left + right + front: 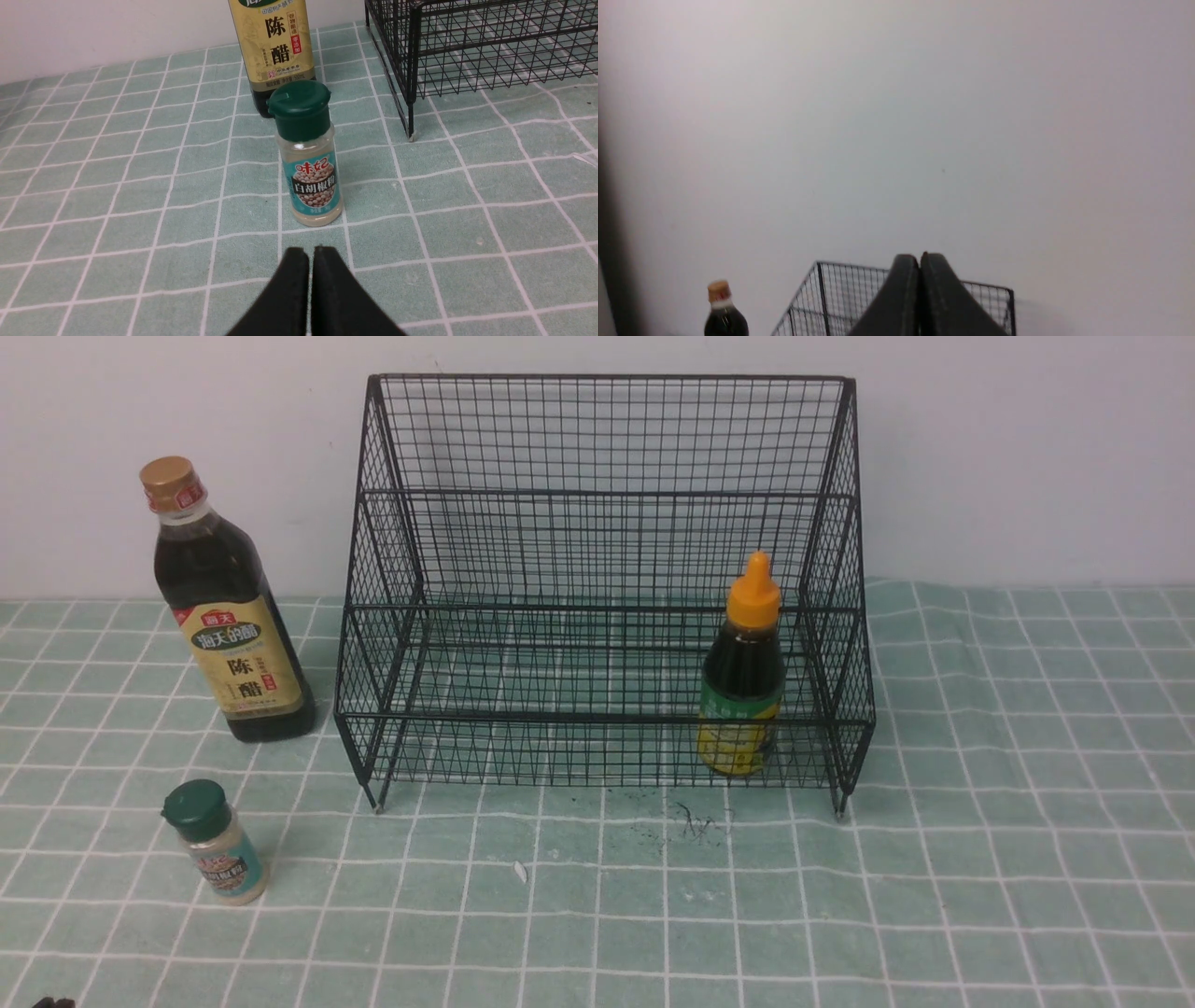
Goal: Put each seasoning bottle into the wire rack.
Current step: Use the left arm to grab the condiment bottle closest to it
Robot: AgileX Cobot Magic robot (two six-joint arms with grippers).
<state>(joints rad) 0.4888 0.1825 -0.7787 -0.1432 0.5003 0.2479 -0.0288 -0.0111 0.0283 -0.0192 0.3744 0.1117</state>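
The black wire rack [607, 439] stands at the back middle of the checked cloth. The orange-capped bottle [742, 672] stands upright in its lower tier at the right. The tall vinegar bottle [229, 607] stands on the cloth left of the rack. The small green-lidded shaker jar [213, 840] stands in front of it. My left gripper [311, 249] is shut and empty, just short of the jar [308, 154], with the vinegar bottle [275, 46] behind. My right gripper [920, 255] is shut and empty, raised, facing the wall above the rack [831, 289]. Neither gripper shows in the front view.
A green cloth with white grid lines [980, 859] covers the table. A pale wall [1027, 448] rises right behind the rack. Dark specks [691, 821] and a small white scrap [520, 871] lie in front of the rack. The rack's corner foot [411, 135] stands near the jar.
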